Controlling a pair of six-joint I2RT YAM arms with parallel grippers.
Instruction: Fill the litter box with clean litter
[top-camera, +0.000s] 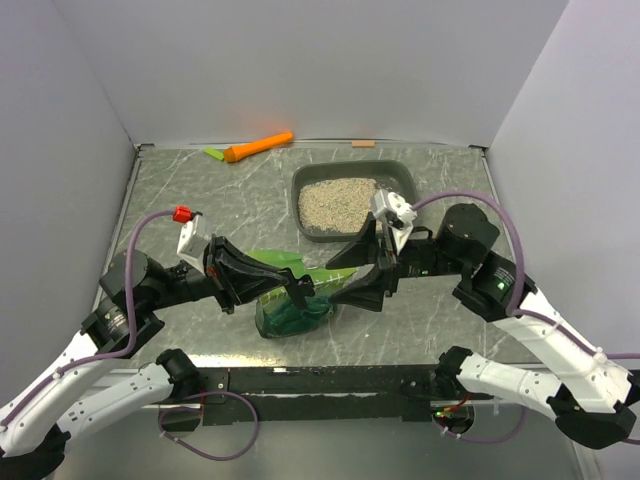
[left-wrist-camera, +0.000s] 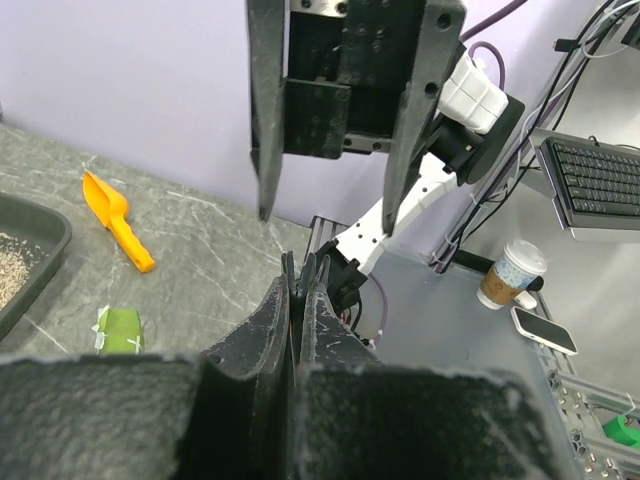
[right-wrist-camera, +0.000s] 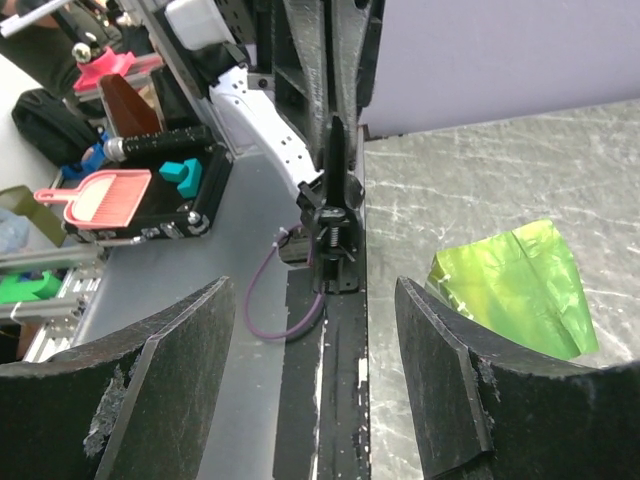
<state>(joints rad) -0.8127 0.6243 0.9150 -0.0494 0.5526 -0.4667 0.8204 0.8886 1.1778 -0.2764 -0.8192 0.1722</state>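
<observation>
Green bag (top-camera: 285, 312) lies near, pour likely done: litter box (top-camera: 405, 178) holds clean litter (top-camera: 338, 202); left gripper (left-wrist-camera: 298, 275) shut, right gripper (right-wrist-camera: 315, 290) wide, empty

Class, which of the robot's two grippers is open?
The right gripper: its jaws stand wide apart, while the left gripper has its fingers pressed together.

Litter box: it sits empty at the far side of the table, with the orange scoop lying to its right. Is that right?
Not empty. The litter box already holds a layer of clean litter, as the top external view shows. The rest stands: it sits at the far side of the table, with the orange scoop to its right.
</observation>
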